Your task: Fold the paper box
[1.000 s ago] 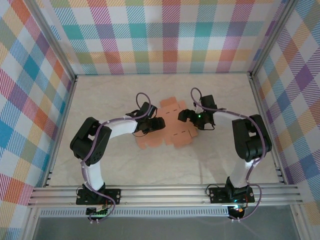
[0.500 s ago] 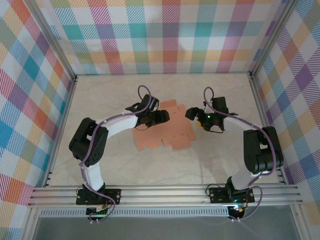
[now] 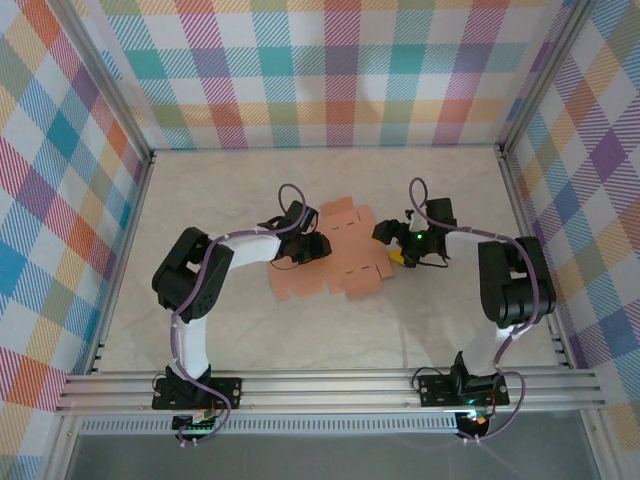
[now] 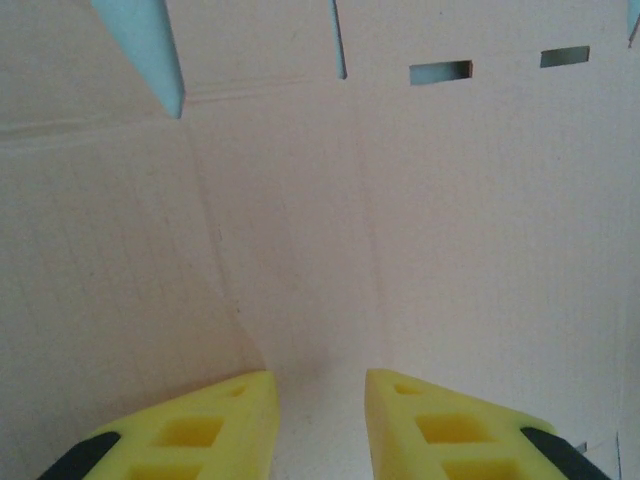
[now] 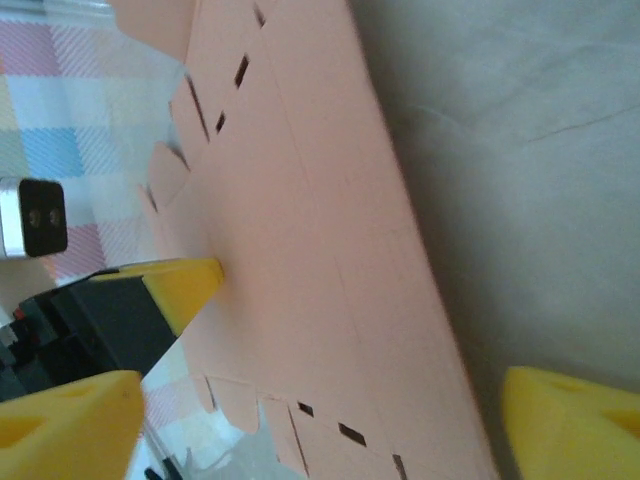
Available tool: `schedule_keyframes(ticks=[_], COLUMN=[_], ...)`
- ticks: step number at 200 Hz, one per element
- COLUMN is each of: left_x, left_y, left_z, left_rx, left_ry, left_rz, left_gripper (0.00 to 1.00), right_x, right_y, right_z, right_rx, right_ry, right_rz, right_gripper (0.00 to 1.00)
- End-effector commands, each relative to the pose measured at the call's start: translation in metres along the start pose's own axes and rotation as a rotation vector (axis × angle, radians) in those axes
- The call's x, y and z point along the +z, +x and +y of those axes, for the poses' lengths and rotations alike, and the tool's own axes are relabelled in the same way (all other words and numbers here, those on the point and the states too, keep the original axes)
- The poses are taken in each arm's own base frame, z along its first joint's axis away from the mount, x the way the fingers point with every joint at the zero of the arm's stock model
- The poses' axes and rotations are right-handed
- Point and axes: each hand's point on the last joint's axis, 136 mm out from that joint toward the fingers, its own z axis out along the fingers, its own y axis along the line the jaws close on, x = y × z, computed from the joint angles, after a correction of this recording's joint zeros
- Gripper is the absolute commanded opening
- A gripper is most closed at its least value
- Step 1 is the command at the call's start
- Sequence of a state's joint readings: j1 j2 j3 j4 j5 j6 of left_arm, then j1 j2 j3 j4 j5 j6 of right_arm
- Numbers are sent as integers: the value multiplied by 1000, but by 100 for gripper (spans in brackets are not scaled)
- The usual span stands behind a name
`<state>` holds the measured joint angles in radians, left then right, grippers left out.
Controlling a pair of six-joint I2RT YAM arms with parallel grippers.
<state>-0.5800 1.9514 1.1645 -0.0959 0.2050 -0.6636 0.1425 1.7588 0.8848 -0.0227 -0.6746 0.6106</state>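
Paper box (image 3: 345, 262) on table (image 3: 300, 325); left gripper (image 3: 322, 247) above; right gripper (image 3: 384, 238) at right

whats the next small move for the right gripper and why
Probably close the right gripper on the right edge of the paper box: the sheet lies unfolded, the gripper's jaws stand wide astride that edge, and the left gripper sits low over the left side.

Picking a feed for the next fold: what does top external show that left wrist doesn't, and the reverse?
Top external: the paper box as a whole flat sheet on the table, both arms, the right tool at its right edge. Left wrist: creases and slots up close, yellow fingertips slightly apart over the card. Shared: the unfolded sheet and the left tool.
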Motion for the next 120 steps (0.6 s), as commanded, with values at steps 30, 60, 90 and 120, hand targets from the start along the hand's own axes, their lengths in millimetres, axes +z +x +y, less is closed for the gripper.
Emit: schedule_keyframes(ticks=[30, 60, 90, 120], left_x=[17, 16, 14, 15], left_y=[28, 29, 29, 30], left_z=[36, 38, 40, 41], left_rx=[-47, -43, -29, -24], left_ry=[-83, -85, -98, -102], left_rz=[87, 92, 97, 98], left_gripper=[31, 31, 32, 33], right_x=[12, 13, 14, 13], right_y=[-8, -15, -26, -37], right_z=[13, 11, 11, 7], right_rx=[-78, -131, -201, -213], right_ry=[-104, -84, -66, -25], right_rz=[55, 23, -16, -56], right_gripper=[68, 52, 38, 28])
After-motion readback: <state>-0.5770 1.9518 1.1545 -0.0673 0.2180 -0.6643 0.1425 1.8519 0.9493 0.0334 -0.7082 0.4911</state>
